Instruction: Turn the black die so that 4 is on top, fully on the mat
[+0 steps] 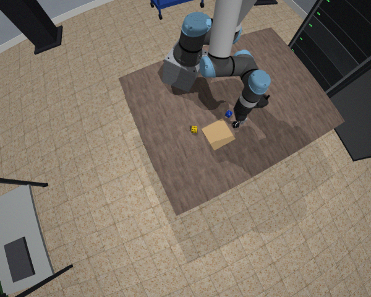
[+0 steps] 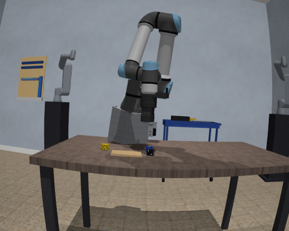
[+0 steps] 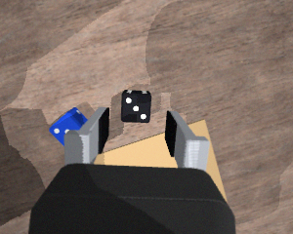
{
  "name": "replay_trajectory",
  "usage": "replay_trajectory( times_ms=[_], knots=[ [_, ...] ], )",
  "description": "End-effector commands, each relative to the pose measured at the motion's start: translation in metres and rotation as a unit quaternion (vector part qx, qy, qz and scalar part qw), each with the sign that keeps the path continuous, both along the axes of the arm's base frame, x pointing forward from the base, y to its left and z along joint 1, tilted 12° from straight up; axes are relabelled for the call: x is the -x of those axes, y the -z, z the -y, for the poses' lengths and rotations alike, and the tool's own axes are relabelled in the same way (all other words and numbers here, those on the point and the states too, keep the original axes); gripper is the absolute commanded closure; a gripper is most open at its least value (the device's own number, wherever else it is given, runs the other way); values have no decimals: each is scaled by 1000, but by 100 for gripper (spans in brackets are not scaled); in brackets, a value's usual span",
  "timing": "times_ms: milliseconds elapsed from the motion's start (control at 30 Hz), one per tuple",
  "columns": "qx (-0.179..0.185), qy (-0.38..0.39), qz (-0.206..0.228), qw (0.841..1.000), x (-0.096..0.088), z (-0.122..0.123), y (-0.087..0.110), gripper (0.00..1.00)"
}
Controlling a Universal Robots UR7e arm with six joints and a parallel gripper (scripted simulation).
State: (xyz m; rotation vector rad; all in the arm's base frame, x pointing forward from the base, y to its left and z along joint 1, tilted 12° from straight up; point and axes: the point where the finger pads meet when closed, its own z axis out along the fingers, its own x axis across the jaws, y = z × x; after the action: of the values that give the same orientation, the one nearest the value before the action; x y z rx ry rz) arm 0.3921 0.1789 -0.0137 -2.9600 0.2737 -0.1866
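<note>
Matt wood-grain table (image 1: pixel 185 172), smooth tan mat (image 1: pixel 218 135), glossy black die (image 3: pixel 136 105), rough speckled floor tiles (image 1: pixel 115 192)

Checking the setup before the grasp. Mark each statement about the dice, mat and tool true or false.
1. The black die shows three pips on top. True.
2. The black die lies on the mat. False: it lies on the table, beside the mat.
3. The tool is shut on the black die. False: it is open and holds nothing.
4. The yellow die and the blue die lie off the mat. True.
</note>
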Motion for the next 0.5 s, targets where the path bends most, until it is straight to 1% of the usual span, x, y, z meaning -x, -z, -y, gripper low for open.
replay_trajectory(
  times_ms=[0,467],
  knots=[
    [0,1,-2,1000,2,0,3,13],
    [0,1,-2,1000,0,-2,16,13]
  ],
)
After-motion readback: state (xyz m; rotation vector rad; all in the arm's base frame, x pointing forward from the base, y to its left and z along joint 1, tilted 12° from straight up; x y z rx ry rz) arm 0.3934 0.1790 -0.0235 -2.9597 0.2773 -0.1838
